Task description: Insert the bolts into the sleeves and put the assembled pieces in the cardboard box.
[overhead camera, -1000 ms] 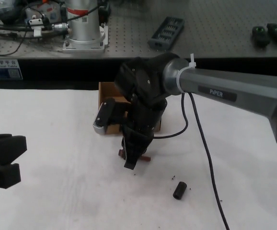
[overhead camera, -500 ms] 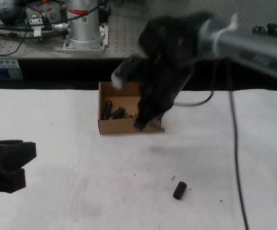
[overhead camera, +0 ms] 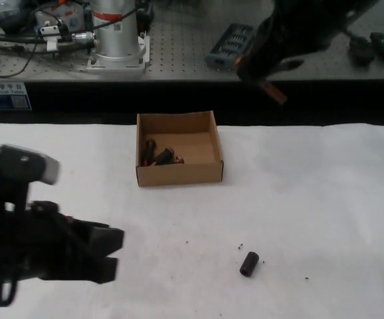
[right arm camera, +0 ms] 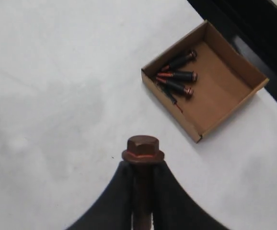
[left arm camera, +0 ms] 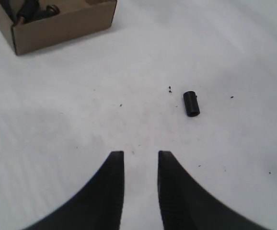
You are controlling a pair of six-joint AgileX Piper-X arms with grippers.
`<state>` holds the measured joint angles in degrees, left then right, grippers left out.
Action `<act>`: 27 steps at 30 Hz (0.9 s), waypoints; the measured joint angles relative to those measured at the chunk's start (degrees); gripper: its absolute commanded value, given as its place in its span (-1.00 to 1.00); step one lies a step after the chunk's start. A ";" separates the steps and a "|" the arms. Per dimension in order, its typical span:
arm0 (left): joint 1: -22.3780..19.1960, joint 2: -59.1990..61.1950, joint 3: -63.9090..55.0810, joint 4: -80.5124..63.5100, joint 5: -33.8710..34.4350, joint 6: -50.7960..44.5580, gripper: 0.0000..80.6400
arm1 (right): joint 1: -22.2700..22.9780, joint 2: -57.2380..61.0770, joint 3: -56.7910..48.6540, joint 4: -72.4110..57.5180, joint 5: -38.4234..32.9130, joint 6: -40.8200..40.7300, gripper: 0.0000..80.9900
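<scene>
Right gripper (right arm camera: 142, 165) clamped on 1 bolt (right arm camera: 143, 149), left gripper (left arm camera: 141, 155) jaws apart, 1 loose sleeve (left arm camera: 191, 103) on bench (overhead camera: 325, 199), 4 assembled pieces (right arm camera: 177, 76) in cardboard box (overhead camera: 179, 174).

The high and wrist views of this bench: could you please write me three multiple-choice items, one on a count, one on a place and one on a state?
1. How many assembled pieces lie in the cardboard box?
A. one B. four C. six
2. Where is the loose sleeve?
A. on the white cloth, outside the box B. inside the box C. held between two fingers
3. What state is the right tool in?
A. open, empty B. shut on a sleeve C. shut on a bolt

Answers:
1 B: the right wrist view shows four lying together.
2 A: it lies alone beyond the open left tool.
3 C: the bolt's hex head sticks out between its fingers.
</scene>
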<state>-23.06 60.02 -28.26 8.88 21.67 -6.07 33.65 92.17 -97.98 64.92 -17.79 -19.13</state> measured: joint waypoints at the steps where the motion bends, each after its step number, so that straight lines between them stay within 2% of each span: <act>1: -0.20 0.01 0.00 -0.32 -0.12 -0.10 -0.53 | -0.15 -2.17 3.13 -2.32 -0.29 0.88 -0.88; 5: -4.29 4.40 -0.83 -4.63 -3.42 -0.75 -0.53 | -0.69 -10.08 16.92 -11.53 -1.83 5.00 -0.88; 6: -5.36 5.44 -1.29 -5.50 -3.99 -0.84 -0.53 | -0.84 -11.55 16.92 -12.06 -1.83 5.00 -0.88; 10: -9.94 11.79 -3.60 -12.06 -7.26 -0.95 -0.53 | -1.65 -18.75 34.10 -25.89 -2.78 10.53 -0.88; 20: -12.37 32.70 -11.43 -16.86 -8.84 -1.42 -0.53 | -5.14 -26.06 49.37 -40.08 -6.62 18.26 -0.88; 27: -14.85 39.57 -18.06 -16.86 -9.05 -1.42 -0.53 | -8.73 -29.07 59.17 -53.40 -10.37 23.88 -0.88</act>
<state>-37.90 99.59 -46.32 -7.98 12.62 -7.49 24.91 63.10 -38.81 11.53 -28.16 4.75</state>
